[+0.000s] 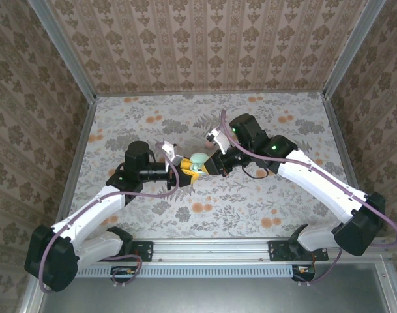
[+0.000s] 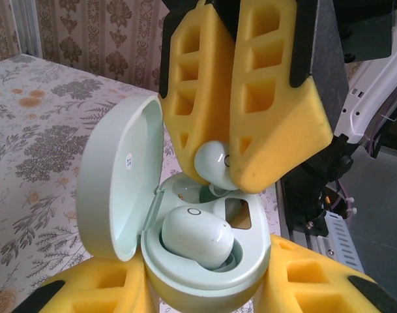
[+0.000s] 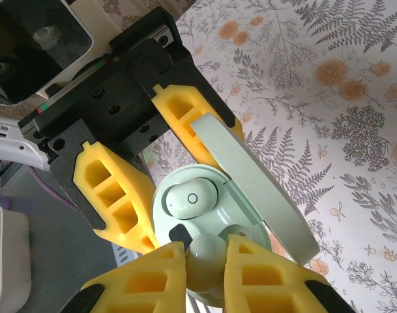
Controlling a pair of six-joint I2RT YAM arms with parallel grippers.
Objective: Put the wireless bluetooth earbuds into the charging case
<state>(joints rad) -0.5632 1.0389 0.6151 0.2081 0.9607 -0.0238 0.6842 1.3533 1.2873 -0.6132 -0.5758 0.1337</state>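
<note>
A mint-green charging case (image 1: 197, 161) stands open just above the table's middle, lid (image 2: 117, 182) swung up. My left gripper (image 1: 188, 171) is shut on the case body (image 2: 205, 277), with one yellow finger (image 3: 113, 189) on each side. One pale earbud (image 2: 197, 236) sits in the near socket (image 3: 191, 199). My right gripper (image 3: 208, 267) is shut on the second earbud (image 3: 208, 257). It holds that earbud (image 2: 211, 163) right over the empty far socket (image 2: 185, 189), touching or nearly touching the case. The right fingers (image 2: 276, 98) come down from above.
The floral printed tabletop (image 1: 250, 195) lies all round the case. A white dish (image 3: 2, 261) holding pale bits shows at the lower left of the right wrist view. A metal rail (image 1: 211, 251) runs along the near edge, and patterned walls (image 1: 205, 39) close in three sides.
</note>
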